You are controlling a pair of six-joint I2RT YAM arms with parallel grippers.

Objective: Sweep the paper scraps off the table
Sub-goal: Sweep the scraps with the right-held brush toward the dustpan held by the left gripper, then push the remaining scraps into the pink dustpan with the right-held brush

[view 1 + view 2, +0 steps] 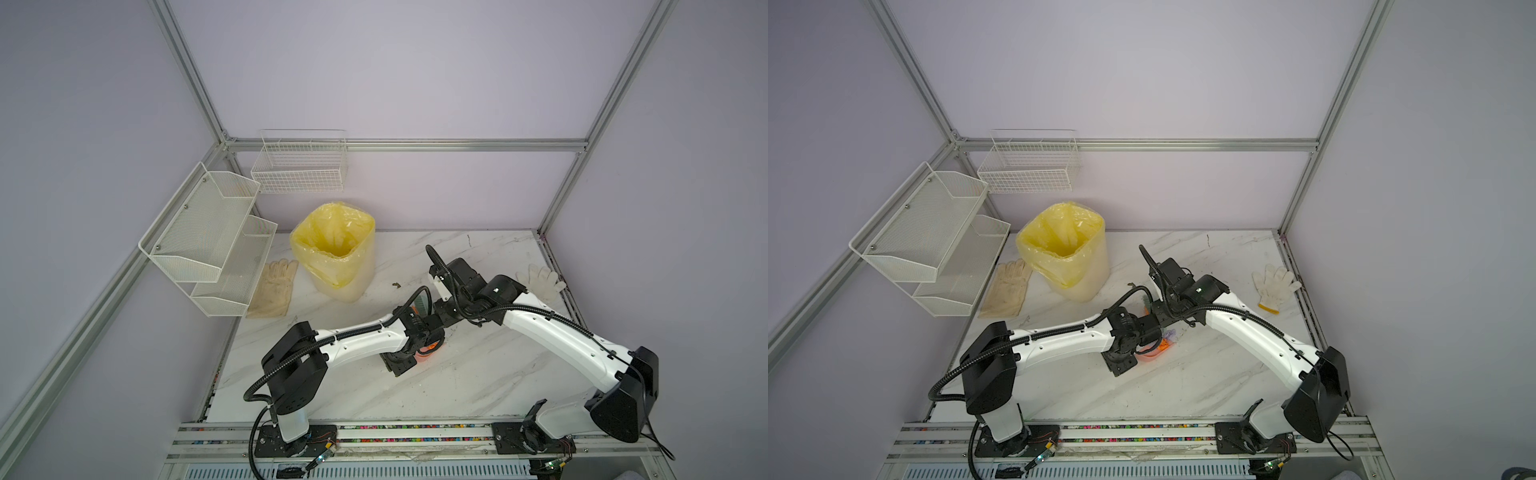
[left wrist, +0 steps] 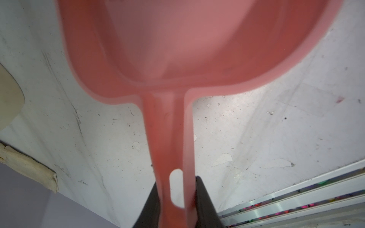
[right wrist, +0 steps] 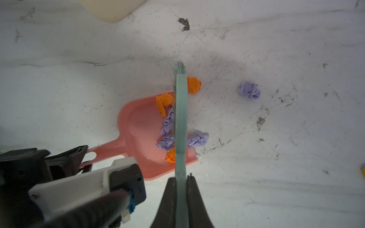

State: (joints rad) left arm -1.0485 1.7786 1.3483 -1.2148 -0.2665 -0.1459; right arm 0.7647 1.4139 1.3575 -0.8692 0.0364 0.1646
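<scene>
In the right wrist view a pink dustpan (image 3: 138, 126) lies on the table (image 3: 276, 177) with several orange and purple paper scraps (image 3: 167, 122) at its mouth. My left gripper (image 2: 176, 189) is shut on the dustpan's handle (image 2: 167, 138). My right gripper (image 3: 180, 183) is shut on a teal brush (image 3: 180, 118), which stands across the pan's mouth. Just outside the brush lie an orange scrap (image 3: 194, 84) and a purple scrap (image 3: 199, 140). Another purple scrap (image 3: 249, 90) lies further out on the table. In a top view the arms hide most of the dustpan (image 1: 1152, 356).
A bin with a yellow liner (image 1: 336, 249) stands at the back of the table (image 1: 478, 374). White gloves lie at the left (image 1: 274, 291) and the far right (image 1: 542, 280). Wire-mesh shelves (image 1: 208, 237) hang on the left wall and a wire basket on the back wall.
</scene>
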